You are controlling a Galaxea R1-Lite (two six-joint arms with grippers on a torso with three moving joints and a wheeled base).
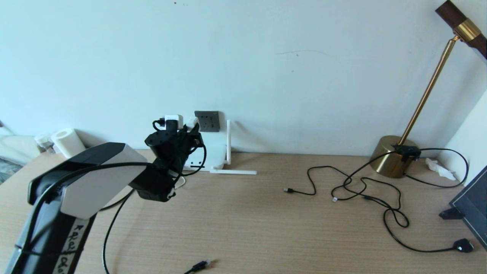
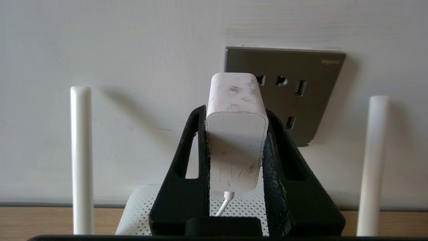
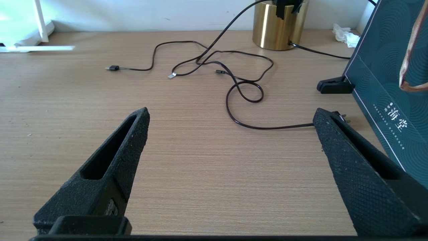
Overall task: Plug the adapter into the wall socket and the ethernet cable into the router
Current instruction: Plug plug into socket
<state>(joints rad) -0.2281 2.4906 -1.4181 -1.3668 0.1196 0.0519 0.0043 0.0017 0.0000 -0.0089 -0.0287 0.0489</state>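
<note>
My left gripper (image 2: 235,112) is shut on the white adapter (image 2: 235,134), its thin white cord hanging down between the fingers. The adapter is held up in front of the wall, level with the left edge of the dark grey wall socket (image 2: 294,87); its pins are hidden. In the head view the adapter (image 1: 191,122) sits just left of the socket (image 1: 207,121), above the white router (image 1: 215,154). The ethernet cable (image 1: 201,265) lies at the table's near edge with its plug free. My right gripper (image 3: 231,112) hovers open and empty over bare table.
Router antennas (image 2: 81,160) stand either side of my left gripper; another antenna (image 1: 233,172) lies flat. Thin black cords (image 1: 361,190) tangle at right, ending in a flat black plug (image 1: 464,245). A brass lamp base (image 1: 392,156), dark panel (image 3: 388,83) and paper roll (image 1: 68,142) line the edges.
</note>
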